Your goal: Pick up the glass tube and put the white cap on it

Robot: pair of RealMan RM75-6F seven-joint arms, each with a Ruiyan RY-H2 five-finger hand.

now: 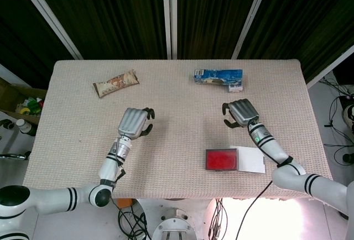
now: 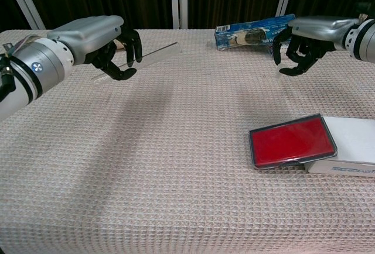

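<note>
The glass tube (image 2: 155, 53) is a clear thin rod held tilted above the table; my left hand (image 2: 96, 40) grips its near end, and its far end points right and away. From the head view the left hand (image 1: 135, 121) covers the tube. My right hand (image 2: 307, 37) hovers above the table at the right, just in front of the blue box, with its fingers curled in tightly. The white cap lies nowhere on the cloth and seems to be hidden inside those fingers. In the head view the right hand (image 1: 240, 111) sits right of centre.
A blue box (image 2: 255, 31) lies at the back, just behind my right hand. A red flat case (image 2: 292, 140) rests against a white box (image 2: 351, 148) at the front right. A snack bar (image 1: 115, 83) lies at the back left. A woven cloth covers the table.
</note>
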